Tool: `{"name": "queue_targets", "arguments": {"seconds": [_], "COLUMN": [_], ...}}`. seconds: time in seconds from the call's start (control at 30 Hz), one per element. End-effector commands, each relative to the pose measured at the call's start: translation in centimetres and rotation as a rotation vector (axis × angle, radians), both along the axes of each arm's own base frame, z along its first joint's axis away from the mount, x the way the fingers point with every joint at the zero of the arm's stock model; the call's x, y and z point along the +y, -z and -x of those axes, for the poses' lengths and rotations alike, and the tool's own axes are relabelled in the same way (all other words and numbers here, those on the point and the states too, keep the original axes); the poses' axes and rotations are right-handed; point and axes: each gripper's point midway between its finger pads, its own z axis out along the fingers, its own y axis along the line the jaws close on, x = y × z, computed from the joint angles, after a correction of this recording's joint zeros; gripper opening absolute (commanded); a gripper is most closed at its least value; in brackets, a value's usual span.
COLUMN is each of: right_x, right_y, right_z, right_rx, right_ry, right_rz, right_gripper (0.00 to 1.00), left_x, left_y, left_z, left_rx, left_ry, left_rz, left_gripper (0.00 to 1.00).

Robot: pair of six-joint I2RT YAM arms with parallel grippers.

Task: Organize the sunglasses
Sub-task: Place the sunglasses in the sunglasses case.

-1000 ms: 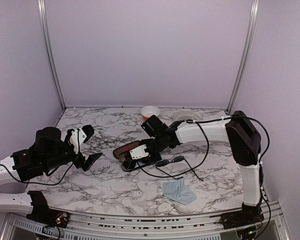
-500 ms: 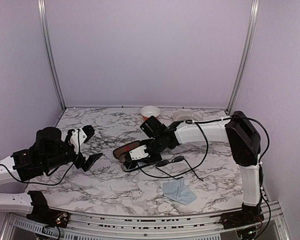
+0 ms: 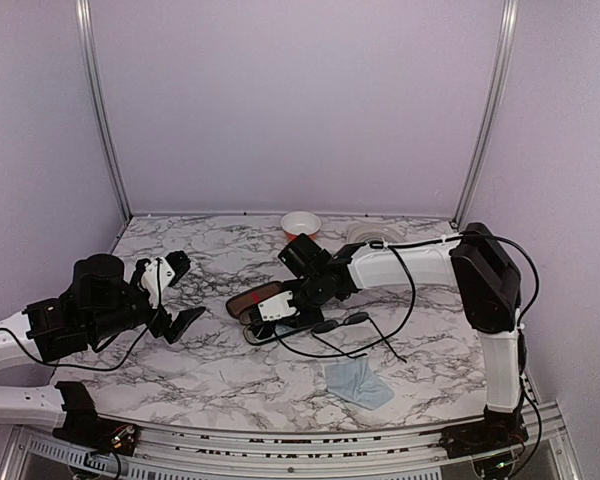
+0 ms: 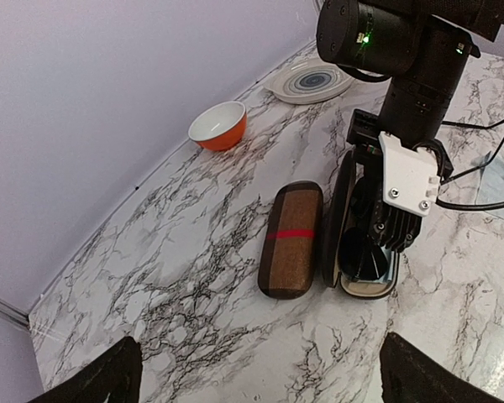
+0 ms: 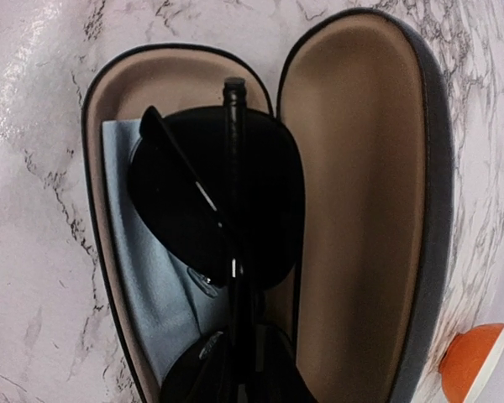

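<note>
My right gripper (image 3: 279,307) hangs over an open oblong case (image 5: 361,168) with a tan lining. It is opening to let go of a pair of sunglasses (image 5: 214,197) with dark lenses, lying in the case's tray; my fingers are lost in the dark at the bottom of the right wrist view. The left wrist view shows a lens (image 4: 361,252) in the case under the gripper (image 4: 385,239). A second pair, thin wire-framed sunglasses (image 3: 341,322), lies on the table right of the case. My left gripper (image 3: 179,292) is open and empty, well left of the cases.
A closed brown plaid case (image 4: 290,239) with a red stripe lies beside the open case's lid. A blue cloth (image 5: 143,277) lines the tray; another cloth (image 3: 358,383) lies near the front. An orange bowl (image 3: 300,222) and a plate (image 3: 366,232) stand at the back.
My right gripper has shifted slightly left over the open case with the dark-lensed pair. The left arm has not moved.
</note>
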Motion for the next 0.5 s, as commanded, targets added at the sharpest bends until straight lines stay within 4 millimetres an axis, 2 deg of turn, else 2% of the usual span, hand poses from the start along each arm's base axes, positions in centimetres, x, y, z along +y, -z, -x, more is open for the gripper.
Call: {"name": "queue_targets", "arguments": {"seconds": [0.0,0.27,0.47], "right_x": [-0.7,-0.2,0.0], "right_y": [0.8,-1.4,-1.9], "right_z": [1.1,0.9,1.4], "right_rx": [0.036,-0.001,-0.015], "right_ry": [0.019,0.032,0.034], "right_rz": [0.043,-0.017,-0.050], "right_gripper": [0.16,0.23,0.23], "left_x": [-0.2,-0.3,-0.8], "left_y": [0.3,0.7,1.7], "left_z": [0.0,-0.1,0.1], "left_rx": [-0.005,0.002,0.047], "left_ry": [0.009,0.009,0.026], "left_rz": [-0.002,-0.015,-0.021], "left_gripper": [0.99,0.99,0.99]}}
